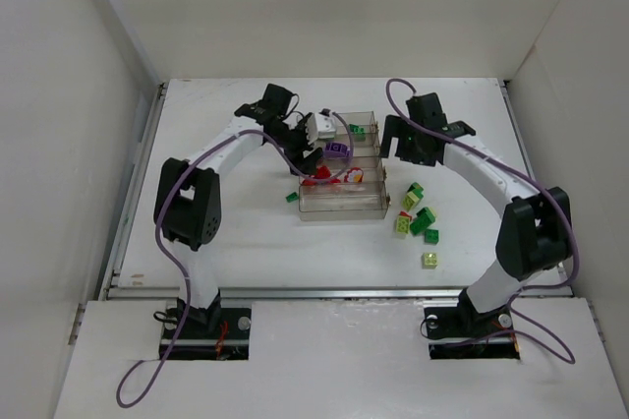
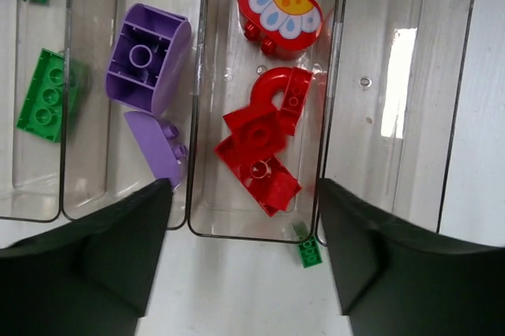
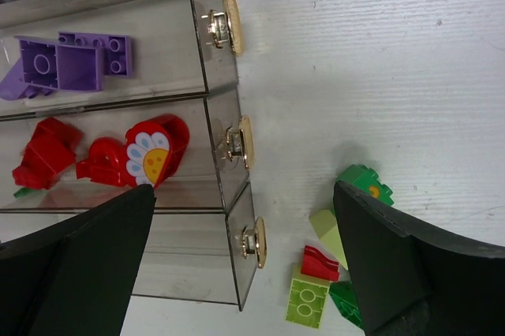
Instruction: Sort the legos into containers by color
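Observation:
The clear tray (image 1: 340, 213) lies mid-table with four parallel containers. Green legos (image 2: 46, 96) lie in the far row, purple legos (image 2: 147, 55) in the second, red legos (image 2: 260, 143) and a red flower-printed piece (image 2: 280, 8) in the third. The near row (image 3: 173, 253) shows nothing inside. My left gripper (image 2: 241, 261) hangs open over the left end of the red row, nothing between its fingers. A small green brick (image 2: 309, 251) lies just outside that end. My right gripper (image 3: 245, 269) stands open at the tray's right end, holding nothing.
Loose legos lie right of the tray: a green piece (image 3: 367, 182), a lime wedge (image 3: 326, 229), a red piece (image 3: 319, 262), a lime brick (image 3: 308, 301), and one lime brick apart (image 1: 429, 260). Gold knobs (image 3: 246, 141) stick out of the tray's right end. White walls enclose the table.

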